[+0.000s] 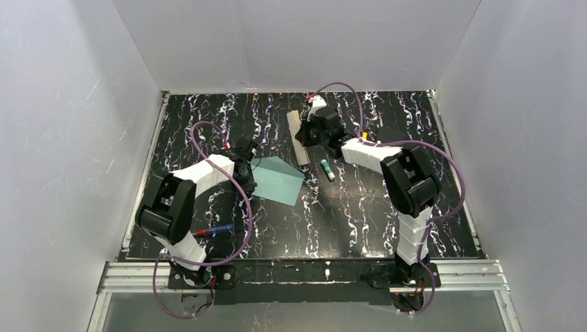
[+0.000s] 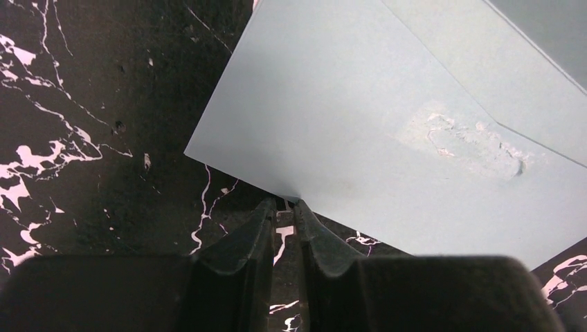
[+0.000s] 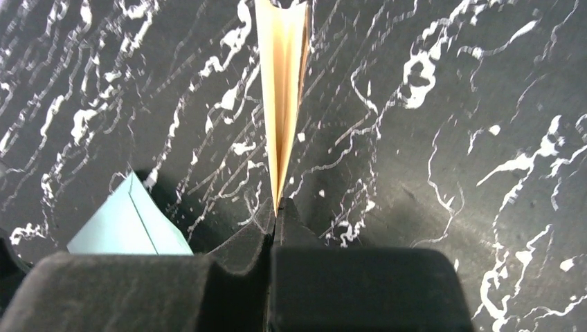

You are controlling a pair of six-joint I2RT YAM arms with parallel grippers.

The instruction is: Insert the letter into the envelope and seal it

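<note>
My right gripper (image 3: 277,207) clamps the folded letter (image 3: 280,104) edge-on over the table (image 1: 360,214). The envelope (image 2: 360,124) lies flat apart from it, my left gripper (image 2: 285,204) barely parted at its edge; whether pinching, I cannot tell.

a small green-and-white tube (image 1: 327,169) lies on the black, white-veined table (image 1: 360,221); white walls (image 1: 69,104) enclose three sides.
</note>
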